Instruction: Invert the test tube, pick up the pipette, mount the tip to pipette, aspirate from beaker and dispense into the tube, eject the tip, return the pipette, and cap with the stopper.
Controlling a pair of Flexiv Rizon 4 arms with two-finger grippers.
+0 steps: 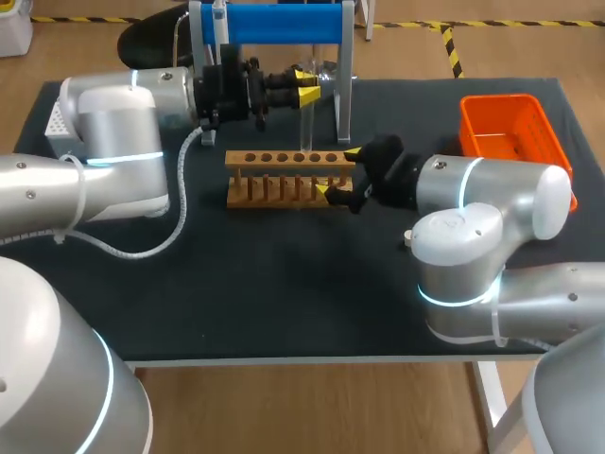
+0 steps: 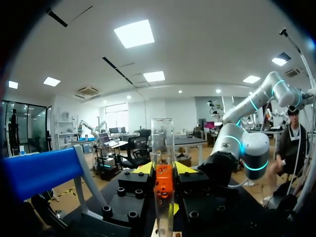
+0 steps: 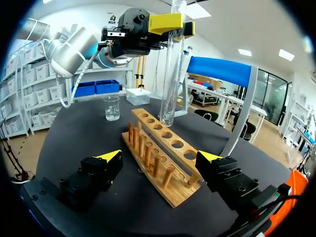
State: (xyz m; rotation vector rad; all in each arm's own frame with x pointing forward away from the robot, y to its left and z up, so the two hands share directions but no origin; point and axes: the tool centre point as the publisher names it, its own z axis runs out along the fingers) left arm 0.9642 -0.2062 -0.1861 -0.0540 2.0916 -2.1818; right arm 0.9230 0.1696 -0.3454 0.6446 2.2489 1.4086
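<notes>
Tube (image 3: 173,64) one, rack (image 1: 284,180) one, beaker (image 3: 112,107) one, orange basket (image 1: 470,121) one

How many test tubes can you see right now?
1: the test tube, upright in the left gripper, its lower end at the wooden rack. Other visible holes look empty.

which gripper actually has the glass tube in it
The left gripper: it is shut on the upright test tube over the rack. The right gripper is open, straddling the rack's end, holding nothing.
</notes>
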